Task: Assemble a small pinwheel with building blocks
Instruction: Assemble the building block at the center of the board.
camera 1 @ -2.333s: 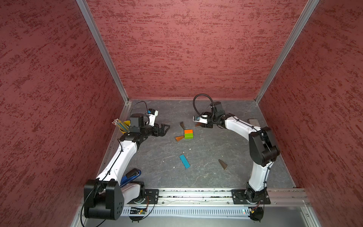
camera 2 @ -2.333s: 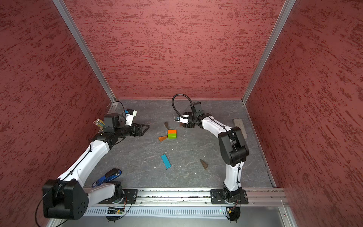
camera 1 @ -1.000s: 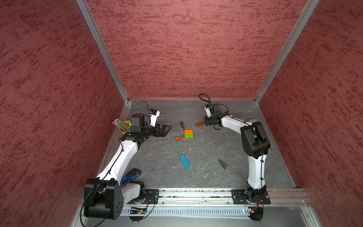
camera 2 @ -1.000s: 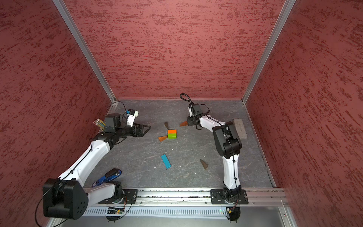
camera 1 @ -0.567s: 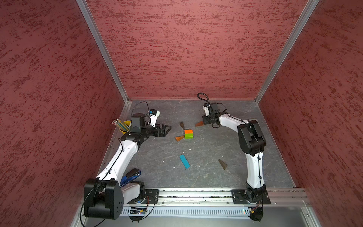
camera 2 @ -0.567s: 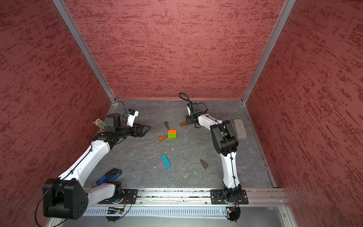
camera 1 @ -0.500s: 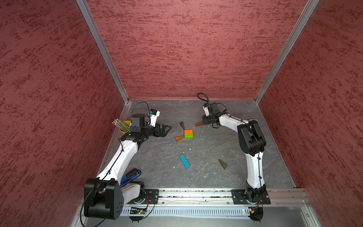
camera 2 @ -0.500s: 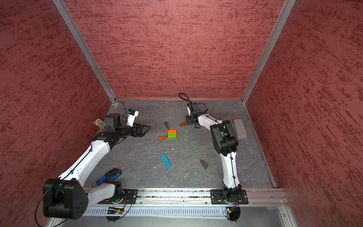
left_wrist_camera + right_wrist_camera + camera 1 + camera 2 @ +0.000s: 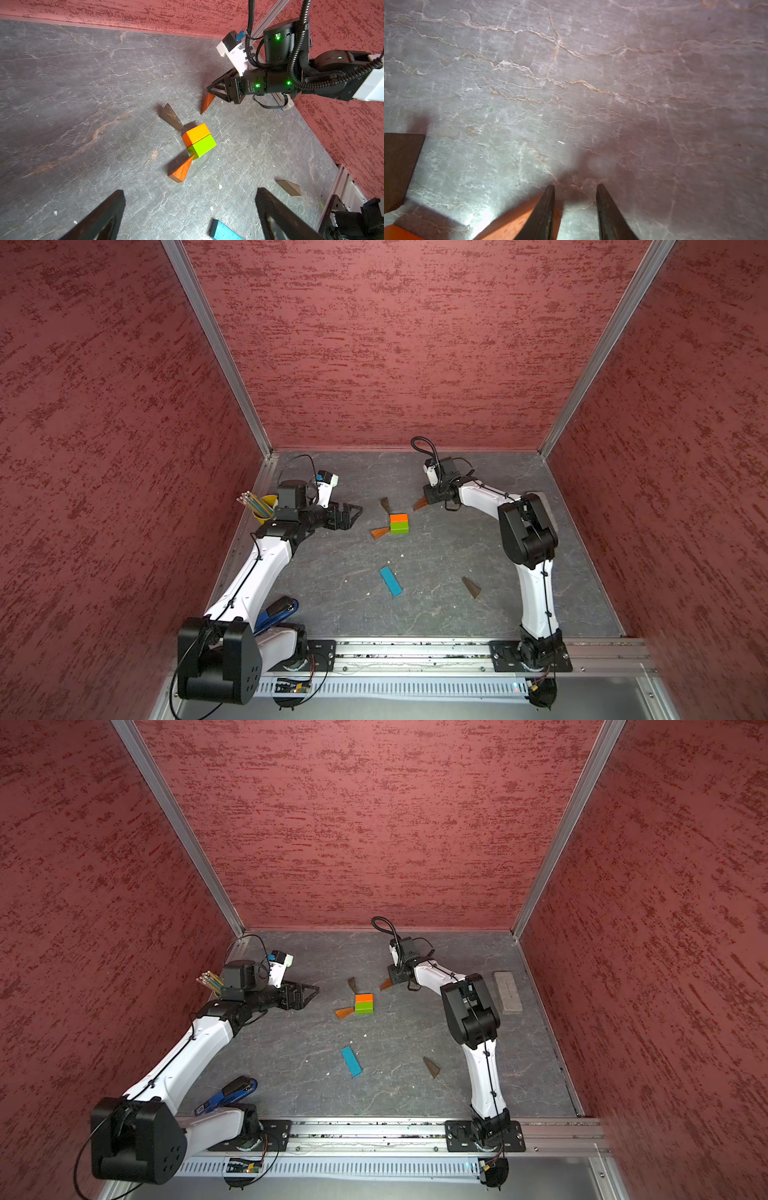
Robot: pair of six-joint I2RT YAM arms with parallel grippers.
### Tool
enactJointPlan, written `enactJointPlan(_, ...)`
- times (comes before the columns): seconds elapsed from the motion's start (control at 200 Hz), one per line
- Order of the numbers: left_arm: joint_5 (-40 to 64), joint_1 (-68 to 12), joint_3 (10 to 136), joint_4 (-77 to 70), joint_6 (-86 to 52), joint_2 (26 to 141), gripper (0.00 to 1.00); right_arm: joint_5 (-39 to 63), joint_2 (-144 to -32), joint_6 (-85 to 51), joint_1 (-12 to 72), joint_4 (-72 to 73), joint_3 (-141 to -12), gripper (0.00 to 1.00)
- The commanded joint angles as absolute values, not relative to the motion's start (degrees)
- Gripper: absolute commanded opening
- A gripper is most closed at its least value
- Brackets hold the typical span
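The hub, an orange block (image 9: 399, 517) against a lime-green block (image 9: 400, 526), lies mid-floor. A dark wedge (image 9: 385, 504) points at its far-left corner and an orange-brown wedge (image 9: 379, 533) at its near-left corner. A third wedge (image 9: 206, 101), orange-brown, lies off the hub's far right. My right gripper (image 9: 208, 91) is low over its wide end, jaws narrowly apart. In the right wrist view this wedge (image 9: 512, 222) sits under and beside one finger (image 9: 548, 207), with bare floor in the gap. Another dark wedge (image 9: 471, 587) and the blue bar (image 9: 390, 581) lie nearer the front. My left gripper (image 9: 353, 517) is wide open and empty, left of the hub.
A yellow pencil cup (image 9: 266, 506) stands by the left wall behind my left wrist. A grey slab (image 9: 508, 993) lies near the right wall. A blue-and-black stapler-like tool (image 9: 230, 1092) rests by the left arm's base. Red walls close three sides.
The right arm's elbow has swung inward and its wrist has turned, while its fingertips have come down to the orange-brown wedge, which has turned slightly. The left arm has not moved.
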State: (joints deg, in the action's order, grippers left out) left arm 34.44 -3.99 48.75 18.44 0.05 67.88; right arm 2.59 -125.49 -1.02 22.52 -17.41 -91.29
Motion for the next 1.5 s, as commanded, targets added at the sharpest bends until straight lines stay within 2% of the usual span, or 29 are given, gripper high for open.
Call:
enactJointPlan(0.0,34.72,-4.31,49.16,18.14,0.79,67.27,1.00,3.63,-126.47,-0.89,22.98,-17.87,-92.67,0.37)
enactJointPlan(1.493,34.96,-4.30,49.07,18.00,0.92,66.46,1.00,4.05,-127.16,-1.05,25.62,-18.69,-94.28,0.37)
